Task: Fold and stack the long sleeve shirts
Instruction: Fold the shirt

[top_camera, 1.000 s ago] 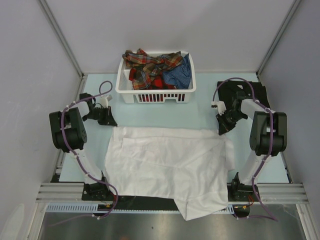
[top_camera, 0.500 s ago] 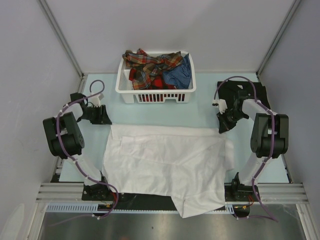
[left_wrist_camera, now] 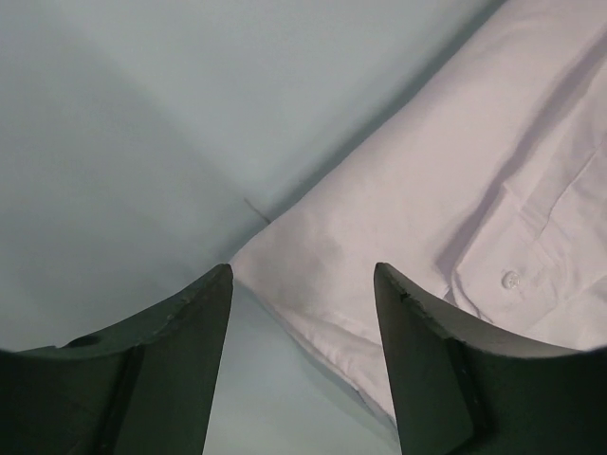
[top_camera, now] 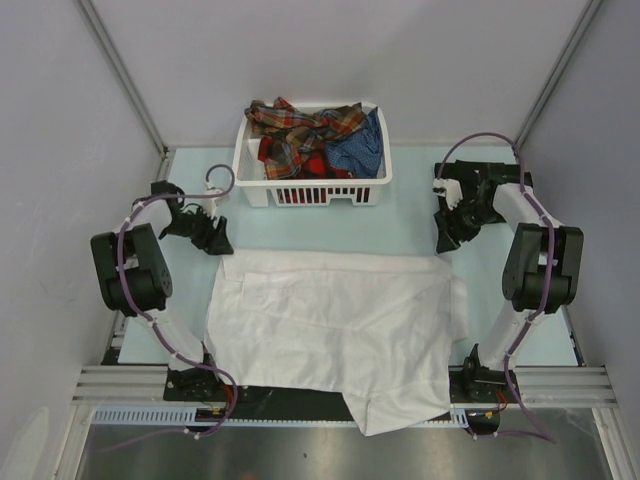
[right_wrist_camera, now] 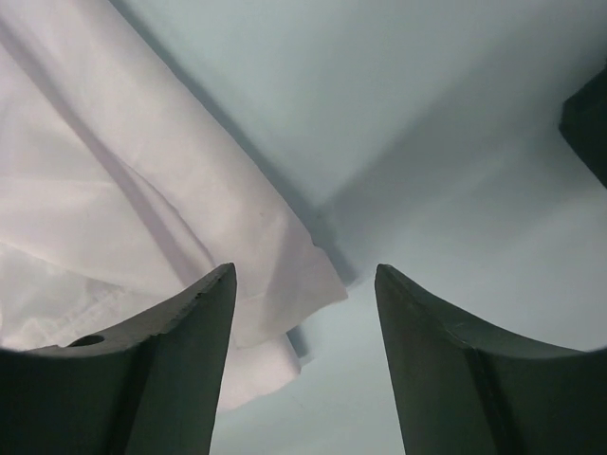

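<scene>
- Top external view: the white shirt [top_camera: 335, 320] lies spread over the middle of the table [top_camera: 410, 215], between the two arms; its near flap hangs past the table's near edge; a second ago that flap reached a little lower, and the far edge now lies straighter.
- The cloth is thin, matte and softly creased; its outline is roughly rectangular; the left wrist view shows a stitched seam and one small round button [left_wrist_camera: 510, 280] on it.
- The left gripper [top_camera: 213, 240] hovers at the shirt's far-left corner, jaws apart and holding nothing; the pointed corner lies flat on the table between its dark, curved fingers [left_wrist_camera: 180, 360]; a second ago those jaws were nearly closed at this corner.
- The right gripper [top_camera: 447, 238] hovers at the far-right corner, jaws likewise apart and empty; the corner, doubled into two layers, rests just below them; a second ago these jaws were pinched together and sat slightly nearer the cloth.
- Beyond the shirt stands a white slatted plastic basket [top_camera: 312, 192]; crumpled plaid shirts [top_camera: 300, 125] in red, brown and green fill it, with a blue shirt [top_camera: 362, 148] at its right end; nothing there has shifted.
- Under the right arm at the table's far right lies a flat black cloth [top_camera: 515, 183]; it may be another shirt, but the arm hides too much to tell.
- The table is smooth and pale blue-green.
</scene>
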`<state>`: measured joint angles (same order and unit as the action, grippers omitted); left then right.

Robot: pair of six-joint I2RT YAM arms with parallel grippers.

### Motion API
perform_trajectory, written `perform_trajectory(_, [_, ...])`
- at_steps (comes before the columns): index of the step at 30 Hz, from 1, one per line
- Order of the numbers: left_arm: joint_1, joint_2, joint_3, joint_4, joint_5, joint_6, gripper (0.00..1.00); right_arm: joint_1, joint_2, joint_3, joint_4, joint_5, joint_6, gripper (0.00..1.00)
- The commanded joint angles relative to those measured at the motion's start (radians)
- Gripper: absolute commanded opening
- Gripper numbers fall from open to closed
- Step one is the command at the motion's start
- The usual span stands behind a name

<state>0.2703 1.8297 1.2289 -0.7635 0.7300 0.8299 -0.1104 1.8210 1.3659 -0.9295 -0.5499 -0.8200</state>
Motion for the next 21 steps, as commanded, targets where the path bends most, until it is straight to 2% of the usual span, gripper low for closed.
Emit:
perform_trajectory(1, [-0.019,0.031,0.05,-0.062,0.132,0.185,0.67,0.025,0.064,0.01,0.023,0.002,0.004,0.66])
perform_trajectory(8, [-0.054,0.077,0.047,0.001,0.079,0.178,0.69,0.032,0.109,-0.066,0.07,0.034,-0.028,0.64])
perform_trajectory(10, [-0.052,0.085,0.049,0.015,0.034,0.178,0.66,0.034,0.113,-0.076,0.06,0.03,-0.039,0.56])
perform_trajectory(13, [-0.054,0.082,0.034,0.02,-0.018,0.198,0.56,0.035,0.109,-0.103,0.049,0.024,-0.053,0.49])
perform_trajectory(15, [-0.056,0.069,0.011,0.018,-0.032,0.219,0.42,0.04,0.097,-0.126,0.06,0.03,-0.054,0.4])
perform_trajectory(16, [-0.056,0.059,0.003,0.02,-0.041,0.219,0.36,0.043,0.092,-0.132,0.069,0.034,-0.051,0.31])
perform_trajectory(17, [-0.054,0.056,-0.002,0.024,-0.044,0.21,0.24,0.054,0.089,-0.136,0.08,0.039,-0.05,0.21])
perform_trajectory(19, [-0.056,0.052,-0.008,0.039,-0.05,0.195,0.11,0.066,0.081,-0.139,0.129,0.068,-0.01,0.0])
perform_trajectory(21, [-0.051,0.04,-0.017,0.082,-0.066,0.137,0.05,0.074,0.071,-0.133,0.199,0.083,0.025,0.0])
